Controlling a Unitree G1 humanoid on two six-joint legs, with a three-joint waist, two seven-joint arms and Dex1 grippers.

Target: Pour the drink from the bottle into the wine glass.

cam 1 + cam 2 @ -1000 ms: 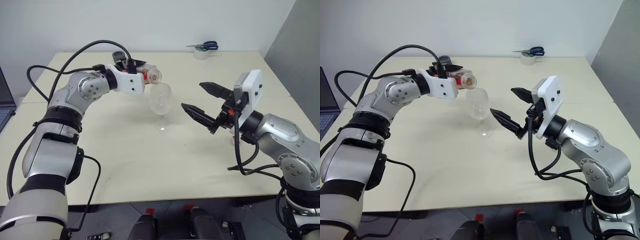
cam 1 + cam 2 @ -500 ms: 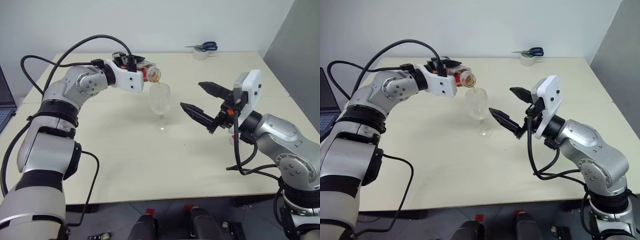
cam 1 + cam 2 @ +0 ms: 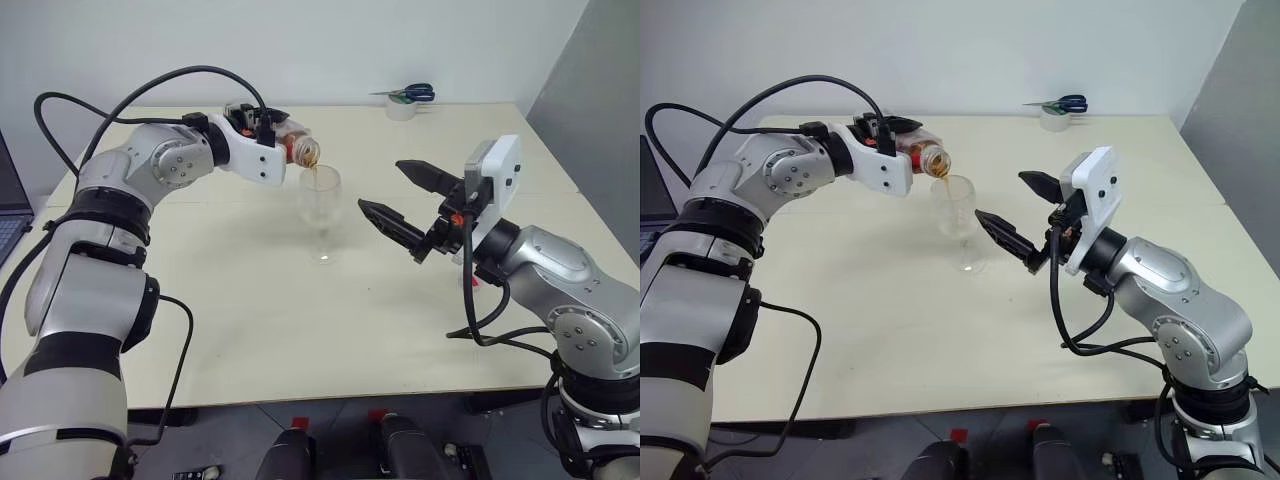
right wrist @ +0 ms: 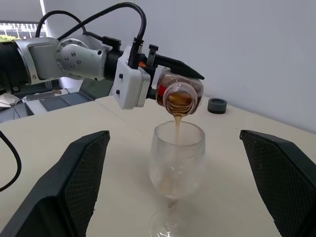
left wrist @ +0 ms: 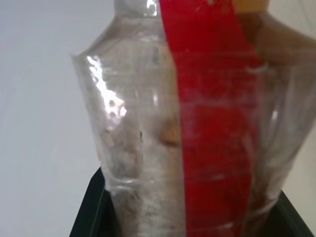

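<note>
My left gripper (image 3: 283, 133) is shut on the bottle (image 3: 298, 148), a clear plastic one with a red label strip (image 5: 207, 123). The bottle is tipped with its open mouth just over the rim of the wine glass (image 3: 321, 205). A thin amber stream of the drink (image 4: 177, 121) falls into the bowl, and a little amber tints the bottom of the bowl. The glass stands upright on the table (image 3: 300, 330). To the right of the glass my right gripper (image 3: 381, 186) hangs open above the table, apart from it, its fingers (image 4: 74, 182) wide on either side in the right wrist view.
A roll of tape (image 3: 403, 108) with blue-handled scissors (image 3: 415, 93) on it sits at the table's far right. A small dark round object (image 4: 217, 105) lies on the table behind the bottle. A laptop (image 3: 8, 215) shows at the left edge.
My left wrist has rolled and tipped the bottle further over the glass. The drink now runs from its mouth into the bowl. The right gripper has stayed where it was.
</note>
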